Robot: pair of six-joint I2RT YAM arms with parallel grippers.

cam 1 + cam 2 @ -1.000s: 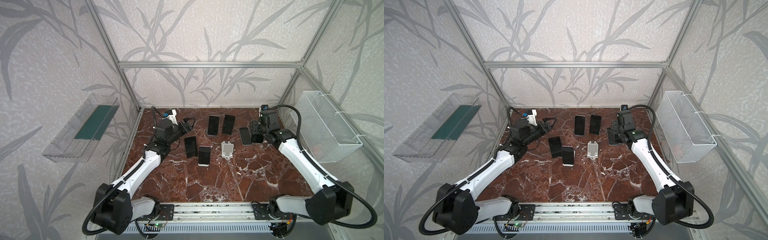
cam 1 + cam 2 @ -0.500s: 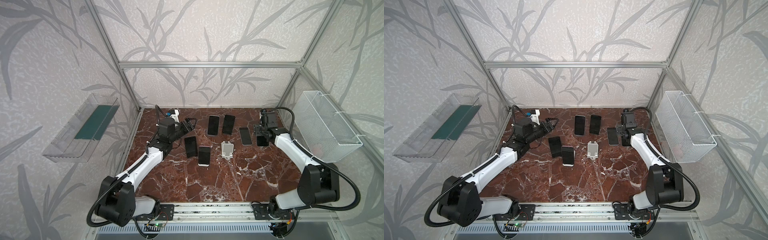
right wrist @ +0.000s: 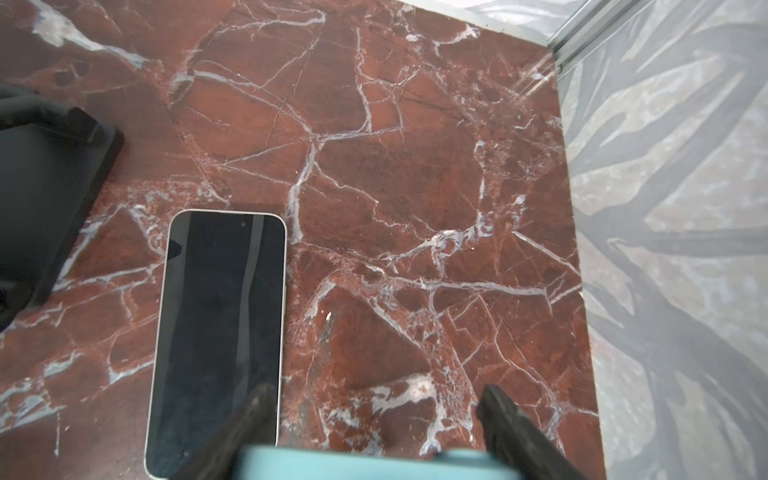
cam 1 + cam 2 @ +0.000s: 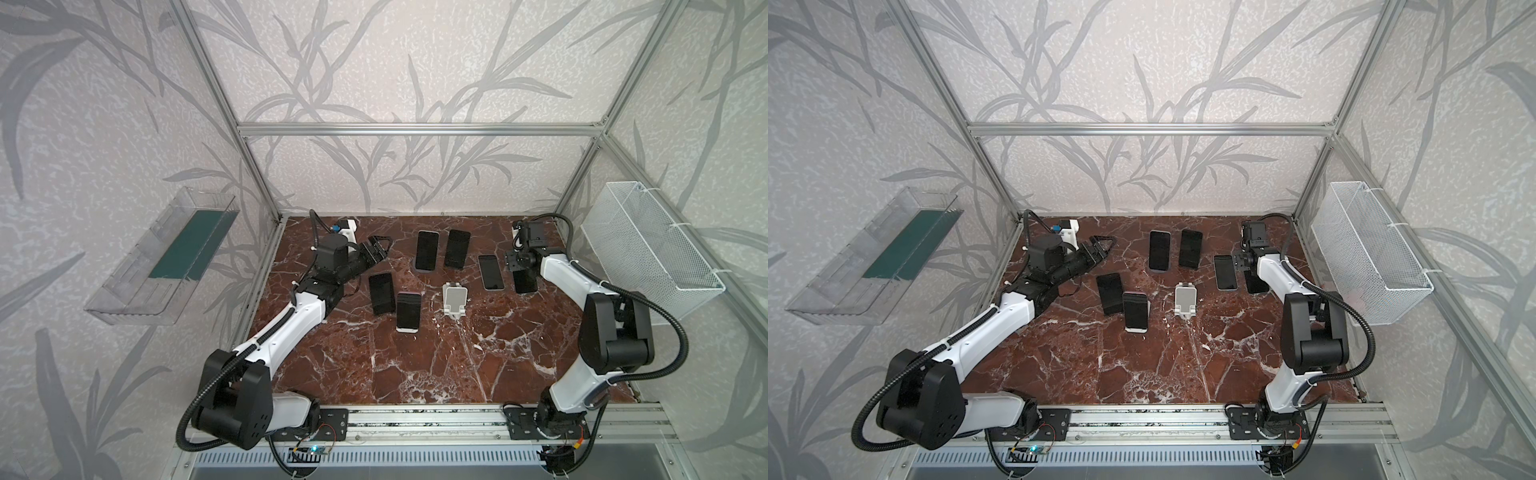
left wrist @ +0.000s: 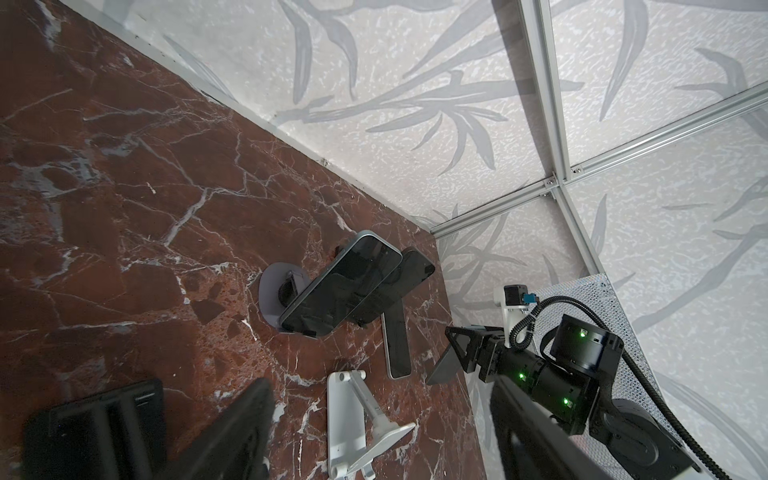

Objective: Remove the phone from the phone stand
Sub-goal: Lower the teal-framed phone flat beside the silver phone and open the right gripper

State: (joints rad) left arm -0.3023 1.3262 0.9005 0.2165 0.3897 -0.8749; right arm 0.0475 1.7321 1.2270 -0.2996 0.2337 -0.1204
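Observation:
The white phone stand (image 4: pixel 454 298) (image 4: pixel 1185 300) (image 5: pixel 348 419) stands with nothing on it near the middle of the marble table. My right gripper (image 4: pixel 519 266) (image 4: pixel 1244 264) (image 3: pixel 376 415) is shut on the phone (image 4: pixel 525 283) (image 4: pixel 1256 286) (image 5: pixel 445 362), right of the stand near the right wall. The phone's dark screen is tilted, and its pale teal edge (image 3: pixel 365 463) shows between the fingers. Whether its lower end touches the table I cannot tell. My left gripper (image 4: pixel 376 249) (image 4: pixel 1100 246) (image 5: pixel 380 388) is open and empty at the back left.
Two dark phones (image 4: pixel 427 250) (image 4: pixel 457 248) lean on stands at the back, and two more (image 4: pixel 381 293) (image 4: pixel 408 311) are left of the white stand. A white-edged phone (image 4: pixel 490 272) (image 3: pixel 220 332) lies flat beside my right gripper. A wire basket (image 4: pixel 648 245) hangs on the right wall.
The right arm has folded, its elbow moving forward and down, and its gripper has carried the phone a little right of the flat phone. The left gripper has hardly moved.

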